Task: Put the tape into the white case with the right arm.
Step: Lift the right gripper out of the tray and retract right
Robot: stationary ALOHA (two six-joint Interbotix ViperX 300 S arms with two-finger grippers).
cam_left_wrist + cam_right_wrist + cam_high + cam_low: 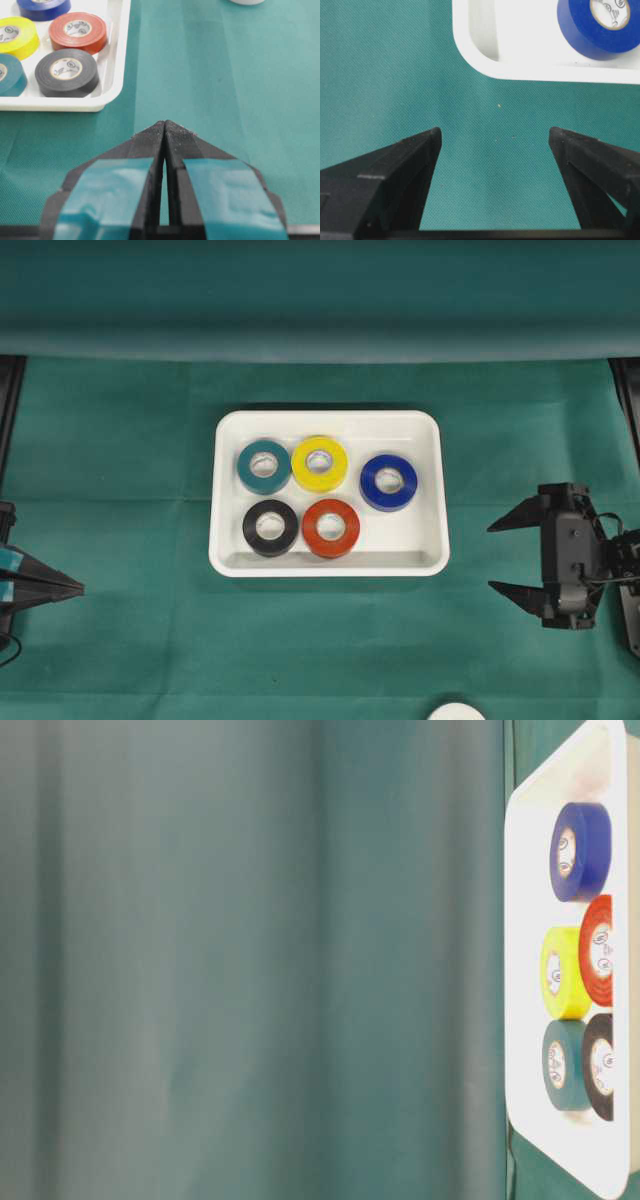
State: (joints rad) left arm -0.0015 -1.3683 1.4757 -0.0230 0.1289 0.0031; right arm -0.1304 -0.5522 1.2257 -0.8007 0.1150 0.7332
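Note:
The white case (330,567) lies in the middle of the green cloth and holds several tape rolls lying flat: teal (246,466), yellow (303,464), blue (389,502), black (252,530) and red (331,548). My all-black right gripper (492,557) hovers to the right of the case, open and empty, its fingers pointing at the case. In the right wrist view the right gripper (495,132) frames bare cloth, with the case corner (545,72) and the blue roll (580,35) ahead. My left gripper (78,588) with light-blue bands rests at the left edge, shut, empty.
A white round object (455,711) peeks in at the bottom edge of the cloth, mostly cut off; it also shows at the top of the left wrist view as a white object (245,1). A green backdrop rises behind the table.

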